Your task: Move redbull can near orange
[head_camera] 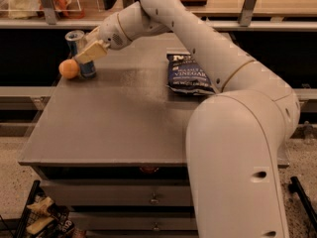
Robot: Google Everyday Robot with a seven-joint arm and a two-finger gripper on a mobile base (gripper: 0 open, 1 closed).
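Redbull can [75, 38]: upright on the table [124, 128]
Orange [69, 69]: just left of the can
Gripper [85, 54]: at the can's front, grip cannot be told
Chip bag [188, 74]: well right of the can

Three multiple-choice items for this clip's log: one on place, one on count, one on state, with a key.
1. Where is the orange?
A at the table's near edge
B beside the redbull can
C on the shelf behind

2. How many chip bags lie on the table?
A one
B two
C three

3. How is the can, with the end effector at it?
A on its side
B crushed flat
C upright

Key: 1 B, the fruit sits by the can's base; 2 A, a single dark-blue bag; 3 C, its silver top faces up.
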